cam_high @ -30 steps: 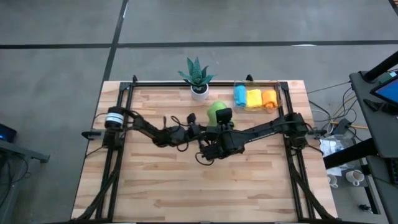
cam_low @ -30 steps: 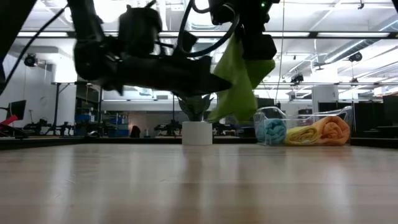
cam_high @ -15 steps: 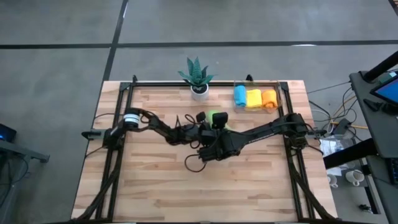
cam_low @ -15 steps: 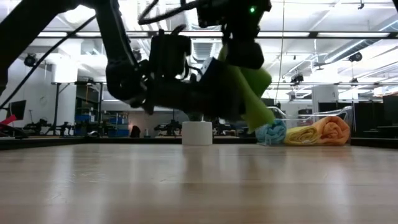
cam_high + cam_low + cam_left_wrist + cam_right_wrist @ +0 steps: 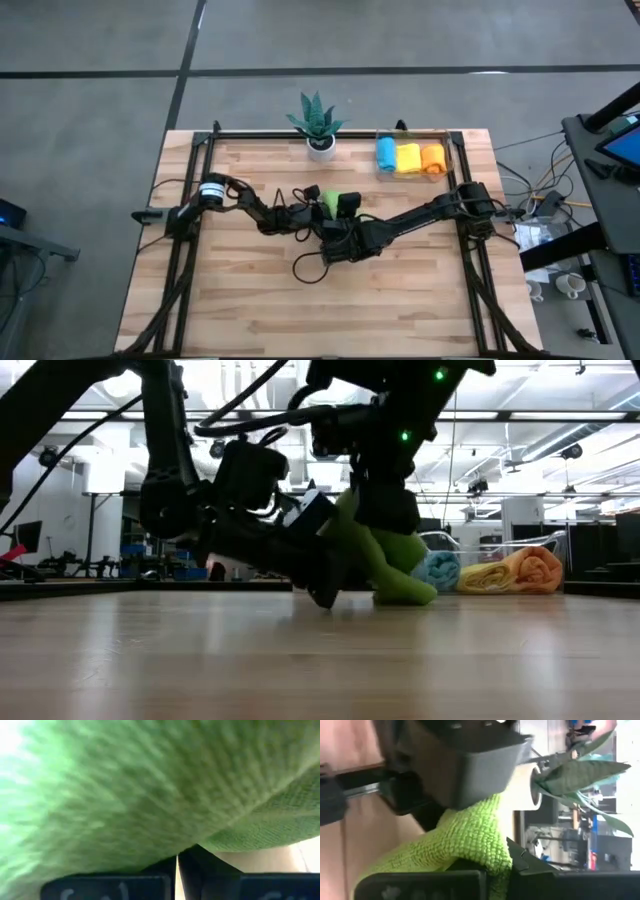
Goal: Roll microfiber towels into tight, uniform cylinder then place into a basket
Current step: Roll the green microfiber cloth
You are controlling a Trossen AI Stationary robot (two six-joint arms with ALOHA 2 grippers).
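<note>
At mid-tabletop (image 5: 250,290) the green towel (image 5: 390,565) sagged onto the wood, pinched between both tools: the left tool (image 5: 312,205) and right tool (image 5: 338,214) each clamped shut on it, touching.

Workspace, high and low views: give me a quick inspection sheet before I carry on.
Surface: wooden table, bare at the front.
Job's things: green towel down on the table mid-table; blue, yellow, orange rolls in the basket.
Clutter: potted plant at the back edge.
Grippers: left end effector and right end effector both shut on the green towel.
Cables: loop sticking out in the air beside the right arm's wrist.
Surroundings: desk with cups at the right.
</note>
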